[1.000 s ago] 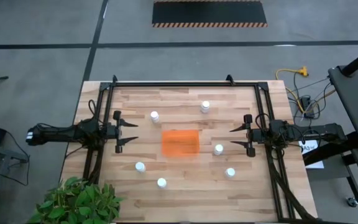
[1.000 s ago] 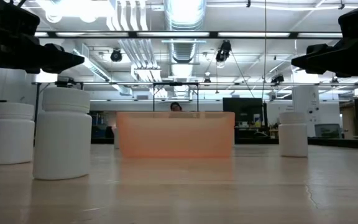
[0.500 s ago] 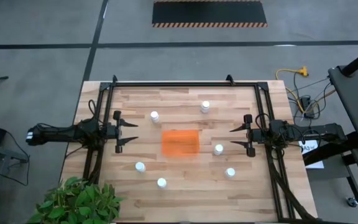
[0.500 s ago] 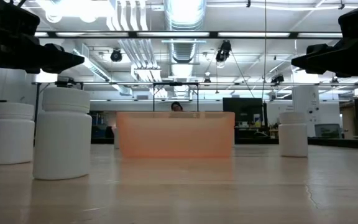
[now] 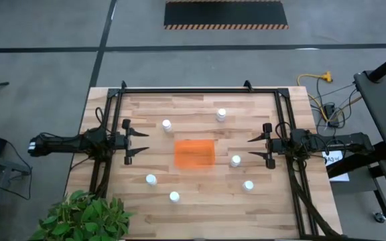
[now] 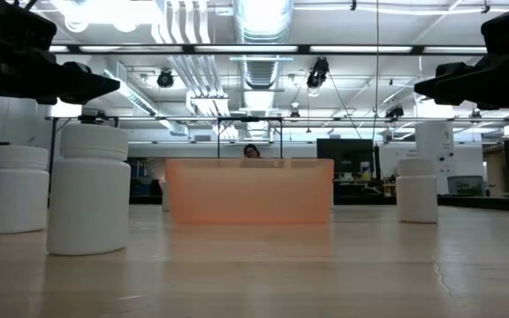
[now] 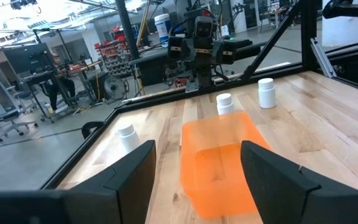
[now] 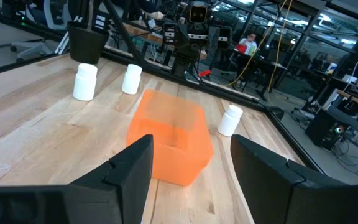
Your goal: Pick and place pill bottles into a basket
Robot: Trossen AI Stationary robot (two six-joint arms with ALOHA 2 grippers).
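Note:
The orange basket [image 5: 194,153] stands at the middle of the wooden table. Several white pill bottles stand upright on their bases around it: two beyond it [image 5: 167,124] [image 5: 221,114], two to its right [image 5: 236,161] [image 5: 248,186], two at the near left [image 5: 151,179] [image 5: 174,197]. My left gripper [image 5: 143,142] hovers level at the table's left side, open and empty, pointing at the basket [image 7: 219,158]. My right gripper [image 5: 252,147] hovers level at the right side, open and empty, facing the basket [image 8: 169,140] too. In the low view both grippers hang above the bottles [image 6: 89,188].
A black metal frame [image 5: 200,89] runs along the table's far, left and right sides. A green plant [image 5: 82,215] overhangs the near left corner. Cables [image 5: 324,100] lie off the right edge. Bare wood lies between the basket and the near edge.

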